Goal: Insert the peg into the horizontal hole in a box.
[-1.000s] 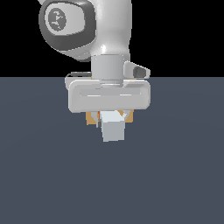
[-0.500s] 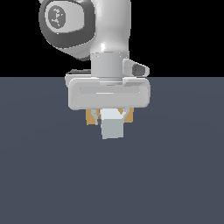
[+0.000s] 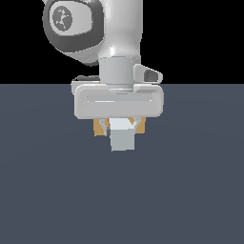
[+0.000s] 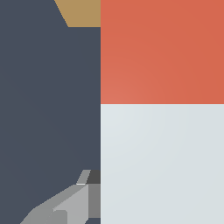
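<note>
Exterior view, nearest to us: the peg (image 3: pixel 122 138) shows end-on, a light grey-white square face poking out just below the gripper (image 3: pixel 122 125), at about 6 o'clock from the white hand body. We see the peg raised off the dark grey-blue floor (image 3: pixel 190 190), not resting on it.

The fingers (image 3: pixel 138 123) come down on either side of the peg's upper part, touching it at 3 and 9 o'clock, so we read the pincer as clenched on the peg, grasping it across its width.

Behind that, the arm (image 3: pixel 119 38) rises toward 12 o'clock, white with a dark grey joint cap at about 10 o'clock.

Farther back, the box (image 3: pixel 99 127) shows only as tan-brown slivers at 9 and 3 o'clock of the peg, mostly hidden by the hand and the peg. We cannot see the hole from here, and cannot tell whether the peg tip has reached the box face.

Wrist view: the peg (image 4: pixel 162 162) fills most of the frame, grey-white near the camera, red-orange farther along. One grey finger (image 4: pixel 74 205) sits tight against the grey-white part. Beyond the red-orange end a corner of the box (image 4: pixel 83 13) shows in tan, near the peg's far end. Contact there is not readable.
</note>
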Robot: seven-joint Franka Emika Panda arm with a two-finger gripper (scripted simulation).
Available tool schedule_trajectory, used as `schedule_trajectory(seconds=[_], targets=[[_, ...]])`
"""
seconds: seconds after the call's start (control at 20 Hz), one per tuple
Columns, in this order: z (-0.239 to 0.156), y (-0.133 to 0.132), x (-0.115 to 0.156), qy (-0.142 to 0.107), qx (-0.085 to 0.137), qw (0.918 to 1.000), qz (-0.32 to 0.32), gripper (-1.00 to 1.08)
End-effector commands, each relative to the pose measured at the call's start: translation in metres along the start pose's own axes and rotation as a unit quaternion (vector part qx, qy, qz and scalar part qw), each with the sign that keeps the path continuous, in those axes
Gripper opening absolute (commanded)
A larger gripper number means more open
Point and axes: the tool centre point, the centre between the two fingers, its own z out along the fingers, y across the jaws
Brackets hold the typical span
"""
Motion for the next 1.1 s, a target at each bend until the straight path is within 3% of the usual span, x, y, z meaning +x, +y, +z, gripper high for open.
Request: schedule_trajectory(seconds=[0.0, 0.25, 0.7, 1.05], targets=[[-0.002, 0.001, 0.003, 0.0, -0.002, 1.0, 0.0, -1.0], [-0.002, 0.001, 0.025, 0.0, -0.002, 1.0, 0.0, -1.0], [-0.004, 0.001, 0.092, 0.0, -0.004, 1.0, 0.0, -1.0], [-0.004, 0.002, 0.11, -0.001, -0.005, 1.0, 0.0, -1.0]])
